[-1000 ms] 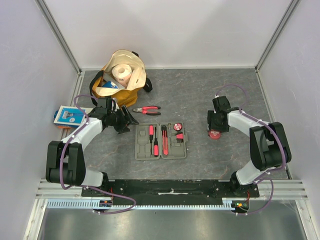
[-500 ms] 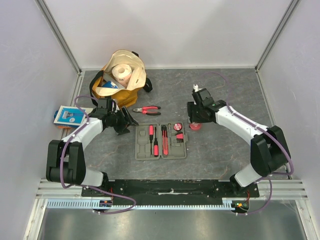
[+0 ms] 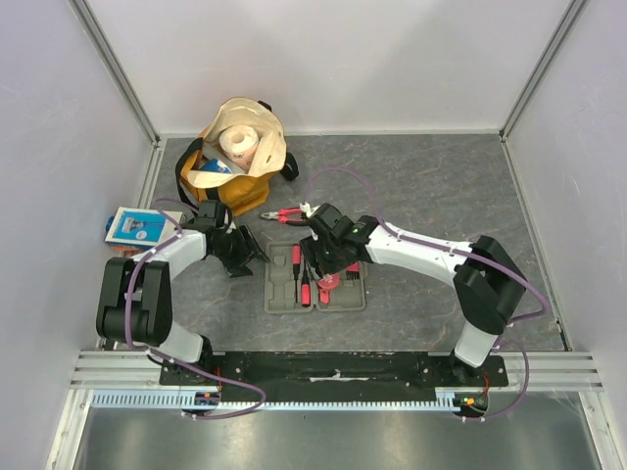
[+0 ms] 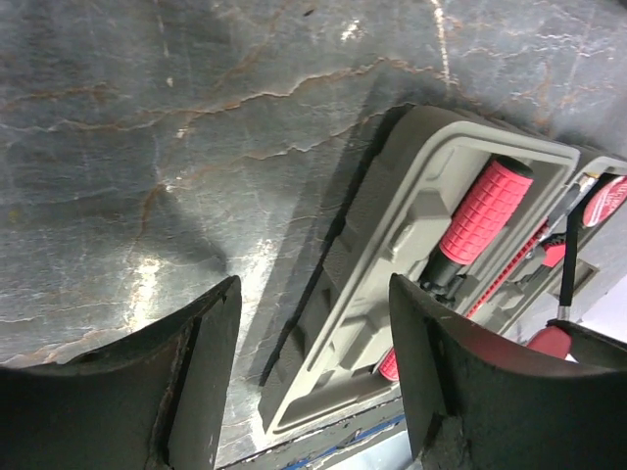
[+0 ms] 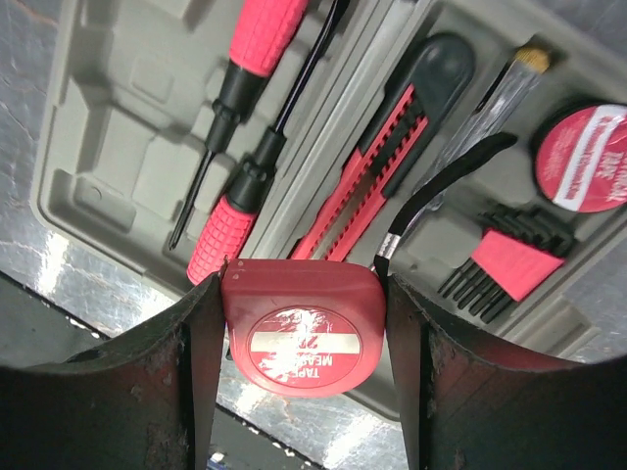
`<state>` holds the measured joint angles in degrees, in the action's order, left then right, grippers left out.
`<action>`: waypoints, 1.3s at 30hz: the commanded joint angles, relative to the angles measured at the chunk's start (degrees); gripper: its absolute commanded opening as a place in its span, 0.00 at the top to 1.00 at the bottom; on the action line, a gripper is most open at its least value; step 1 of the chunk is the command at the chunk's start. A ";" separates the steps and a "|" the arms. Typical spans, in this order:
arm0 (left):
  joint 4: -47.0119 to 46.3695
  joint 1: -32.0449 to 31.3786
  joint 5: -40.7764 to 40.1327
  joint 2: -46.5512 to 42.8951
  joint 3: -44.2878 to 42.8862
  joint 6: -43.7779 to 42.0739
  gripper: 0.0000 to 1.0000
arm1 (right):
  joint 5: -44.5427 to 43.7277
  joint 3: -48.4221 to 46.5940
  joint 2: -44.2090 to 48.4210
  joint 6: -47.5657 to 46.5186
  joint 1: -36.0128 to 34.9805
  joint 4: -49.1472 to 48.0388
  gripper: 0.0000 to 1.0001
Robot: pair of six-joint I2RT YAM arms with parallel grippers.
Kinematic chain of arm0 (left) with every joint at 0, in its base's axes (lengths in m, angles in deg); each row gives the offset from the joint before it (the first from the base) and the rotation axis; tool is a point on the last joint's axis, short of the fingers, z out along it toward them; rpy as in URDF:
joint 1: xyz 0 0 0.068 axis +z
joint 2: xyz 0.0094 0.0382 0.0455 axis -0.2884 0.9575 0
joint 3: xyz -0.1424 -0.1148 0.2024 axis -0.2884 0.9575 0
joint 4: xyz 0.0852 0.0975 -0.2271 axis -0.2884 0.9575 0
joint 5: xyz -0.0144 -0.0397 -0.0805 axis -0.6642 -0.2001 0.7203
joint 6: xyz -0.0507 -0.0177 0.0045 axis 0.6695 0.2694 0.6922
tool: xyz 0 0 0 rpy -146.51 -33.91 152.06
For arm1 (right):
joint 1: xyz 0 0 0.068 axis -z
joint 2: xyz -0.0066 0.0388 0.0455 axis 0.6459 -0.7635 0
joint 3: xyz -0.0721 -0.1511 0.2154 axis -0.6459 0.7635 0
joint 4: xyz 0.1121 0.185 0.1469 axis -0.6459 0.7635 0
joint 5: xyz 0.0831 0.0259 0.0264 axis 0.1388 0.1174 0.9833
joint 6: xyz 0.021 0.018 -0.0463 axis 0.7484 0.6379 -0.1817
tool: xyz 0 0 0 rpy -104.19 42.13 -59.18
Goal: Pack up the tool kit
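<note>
Your right gripper [image 5: 304, 299] clamps the red tape measure [image 5: 302, 345], marked "TAPE MEASURE", over the open grey case [image 5: 103, 147] near the table's [image 3: 441, 186] near edge. Screwdrivers [image 5: 257, 39] and hex keys [image 5: 509, 259] sit inside, beside a roll [image 5: 586, 157] whose label is too blurred to read. Left gripper [image 4: 313, 382] gapes empty.

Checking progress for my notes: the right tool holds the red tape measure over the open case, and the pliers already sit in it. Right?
Not quite: the pliers lie on the table beyond the case, not in it, as the top external view shows. The right tool does hold the red tape measure over the open case.
</note>
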<state>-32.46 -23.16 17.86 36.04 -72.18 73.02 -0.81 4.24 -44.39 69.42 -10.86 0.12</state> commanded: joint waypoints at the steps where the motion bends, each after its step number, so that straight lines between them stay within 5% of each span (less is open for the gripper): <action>1: 0.54 -0.11 -1.54 0.82 0.59 1.28 0.34 | 3.15 -0.92 -0.95 -0.60 -0.06 2.18 0.60; 21: -5.78 -0.02 5.92 8.29 1.73 10.07 0.51 | -8.71 8.30 2.91 7.40 -0.33 2.18 0.59; 39: -12.73 -0.20 14.80 6.89 7.27 27.12 0.64 | -16.36 14.46 7.57 14.26 -1.29 -0.89 0.55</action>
<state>-45.09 -23.14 33.25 44.46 -67.26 92.82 -13.53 17.75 -39.62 81.24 -11.45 0.14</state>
